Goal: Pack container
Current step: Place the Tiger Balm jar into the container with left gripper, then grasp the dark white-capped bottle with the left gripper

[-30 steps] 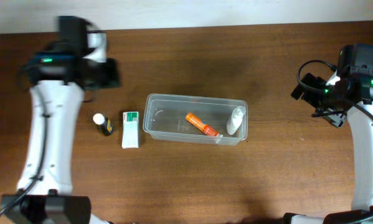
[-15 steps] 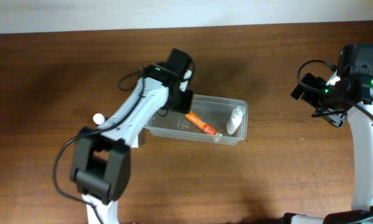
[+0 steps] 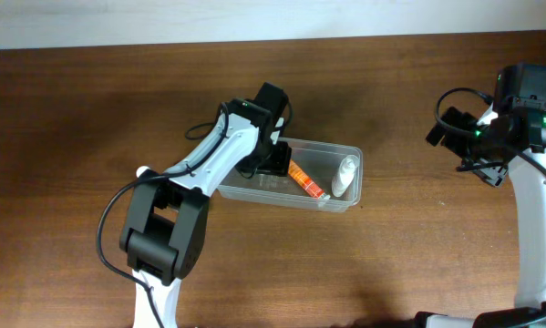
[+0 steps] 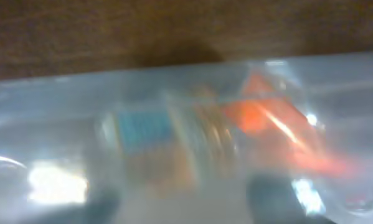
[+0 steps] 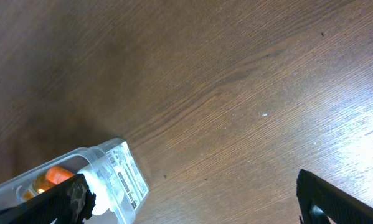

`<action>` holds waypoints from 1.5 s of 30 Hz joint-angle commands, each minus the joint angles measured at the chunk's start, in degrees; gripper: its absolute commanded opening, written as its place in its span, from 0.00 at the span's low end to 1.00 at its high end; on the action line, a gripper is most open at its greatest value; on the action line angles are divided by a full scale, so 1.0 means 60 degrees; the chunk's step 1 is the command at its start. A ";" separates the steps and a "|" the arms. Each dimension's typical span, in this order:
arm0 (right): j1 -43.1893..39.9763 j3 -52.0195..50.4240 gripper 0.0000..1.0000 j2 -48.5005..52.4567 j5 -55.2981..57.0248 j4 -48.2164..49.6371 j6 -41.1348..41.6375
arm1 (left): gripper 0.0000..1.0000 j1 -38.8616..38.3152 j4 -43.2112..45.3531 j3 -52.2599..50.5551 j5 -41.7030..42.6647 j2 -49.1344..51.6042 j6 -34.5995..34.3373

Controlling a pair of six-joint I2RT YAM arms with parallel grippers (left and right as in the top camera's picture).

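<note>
The container (image 3: 332, 148) is a clear plastic tub at the table's middle. Inside lie an orange tube (image 3: 305, 183) and a white bottle (image 3: 345, 176). My left gripper (image 3: 276, 164) is low over the tub's left part. The left wrist view is blurred: its fingertips (image 4: 186, 208) are two dark shapes set apart, with the tub wall (image 4: 49, 106) and the orange tube (image 4: 267, 118) close ahead. My right gripper (image 3: 446, 132) is far right, open and empty (image 5: 198, 205). Its view shows the container's end (image 5: 121, 171).
A small bottle's white cap (image 3: 143, 171) shows on the table left of the left arm. The arm covers the spot where the white-and-green box lay. The table's far edge runs along the top of the overhead view.
The left arm swung from the far left to the container, then moved a little farther right and lower over its left part. The right arm has not moved.
</note>
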 commanded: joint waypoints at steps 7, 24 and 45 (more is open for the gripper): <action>-0.0036 0.0131 0.99 -0.0197 -0.0051 -0.0004 0.0076 | 0.68 0.0255 -0.2157 0.2291 -0.0885 -0.1479 0.0222; -0.0036 0.0131 0.98 -0.0197 -0.0051 -0.0004 0.0076 | 0.97 0.4411 -0.4382 0.1876 -0.2065 -0.2991 0.0237; -0.0036 0.0131 0.98 -0.0197 -0.0051 -0.0004 0.0076 | 0.72 0.5413 -0.1435 -0.2433 -0.2109 -0.2929 0.0994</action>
